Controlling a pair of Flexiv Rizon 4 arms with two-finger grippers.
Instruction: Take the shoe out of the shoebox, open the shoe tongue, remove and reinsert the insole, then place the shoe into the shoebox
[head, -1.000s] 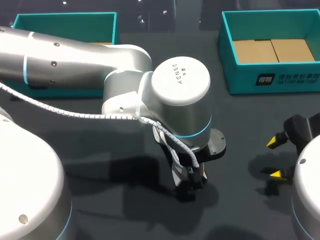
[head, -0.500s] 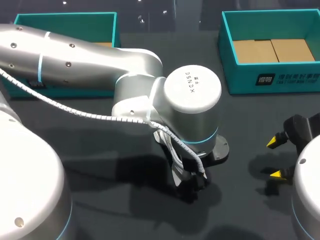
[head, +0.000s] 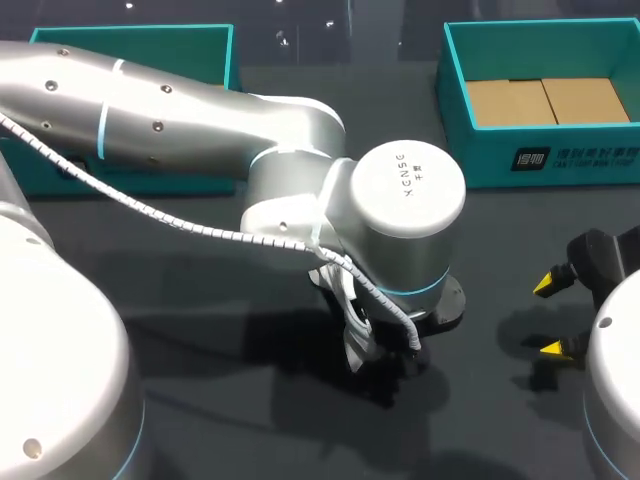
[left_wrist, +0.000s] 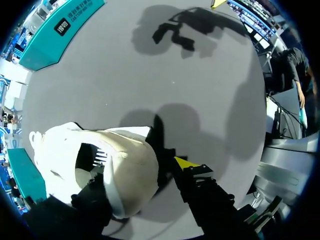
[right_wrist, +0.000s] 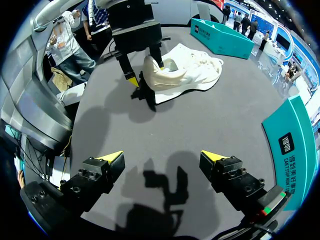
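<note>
White, with a smooth rounded heel and a ridged lining showing inside its opening, the shoe (left_wrist: 110, 170) (right_wrist: 185, 70) lies on its sole on the matte dark grey table (head: 500, 230), near the middle and well apart from both boxes. From the head view only a pale sliver of it (head: 352, 345) shows under the left arm's thick silver wrist. The left claw (left_wrist: 145, 172) (right_wrist: 145, 71) stands over the heel with its fingers parted to either side of the heel wall. One black finger is sunk into the shoe's opening. The other finger (left_wrist: 186, 162) is outside, with a thin dark strip between its yellow wedge tip and the heel, so the claw straddles the heel rather than clamps it. The right claw (head: 548, 316) (right_wrist: 161, 157) hangs over bare table at the right side, spread wide with nothing between its blocky black fingers and pointed yellow tips. The right box (head: 480, 160) is a rectangular teal carton with straight walls and a floor of plain brown cardboard flaps, and sits at the far right. The left box (head: 130, 40), teal and straight-walled too, sits at the far left, partly hidden behind the left arm.
</note>
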